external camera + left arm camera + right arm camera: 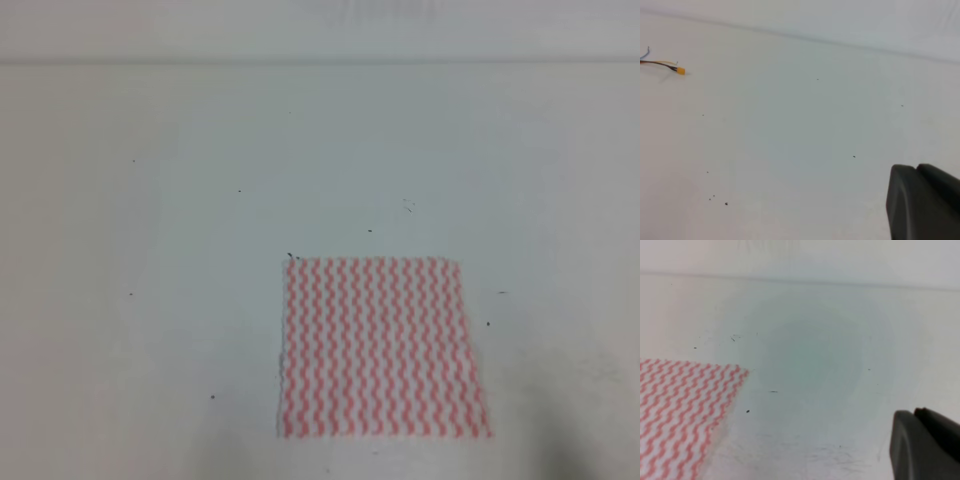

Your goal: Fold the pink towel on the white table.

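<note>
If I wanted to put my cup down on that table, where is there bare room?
Most of the white table is bare: the whole left half and the strip beyond the pink towel. A narrower band lies right of the towel. The towel fills the near middle-right. In the left wrist view, a small loose wire lies far left.

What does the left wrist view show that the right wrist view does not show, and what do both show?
Only the left wrist view shows a small bundle of wires with an orange tip lying near the far left edge; no cloth appears there. Only the right wrist view shows a corner of the pink towel, flat on the surface at lower left. Both show the white table with tiny dark specks, and a dark part of that arm's own claw in the lower right corner, too little to tell whether it is open.
</note>
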Motion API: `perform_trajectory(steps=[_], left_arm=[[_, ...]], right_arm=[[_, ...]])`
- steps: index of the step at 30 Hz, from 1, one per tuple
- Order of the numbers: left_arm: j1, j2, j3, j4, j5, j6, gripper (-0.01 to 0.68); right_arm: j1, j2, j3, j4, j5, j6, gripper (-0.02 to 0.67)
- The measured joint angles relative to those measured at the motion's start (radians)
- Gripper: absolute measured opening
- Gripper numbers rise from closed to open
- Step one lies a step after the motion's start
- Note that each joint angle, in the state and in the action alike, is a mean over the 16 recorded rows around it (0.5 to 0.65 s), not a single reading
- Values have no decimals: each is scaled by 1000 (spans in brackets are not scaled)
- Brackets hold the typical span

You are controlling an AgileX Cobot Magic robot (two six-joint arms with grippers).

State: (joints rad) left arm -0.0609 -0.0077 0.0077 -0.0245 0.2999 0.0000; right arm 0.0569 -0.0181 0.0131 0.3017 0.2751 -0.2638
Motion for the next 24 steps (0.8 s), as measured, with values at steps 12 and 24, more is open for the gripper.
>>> perform_trajectory(steps=[12, 24], left_arm=[[0, -2, -2, 0, -7, 0, -7], [0, -9, 5, 0, -81, 2, -6]], right_arm=[[0, -5, 5, 0, -4, 0, -18], [0, -1, 2, 0, -2, 0, -18]])
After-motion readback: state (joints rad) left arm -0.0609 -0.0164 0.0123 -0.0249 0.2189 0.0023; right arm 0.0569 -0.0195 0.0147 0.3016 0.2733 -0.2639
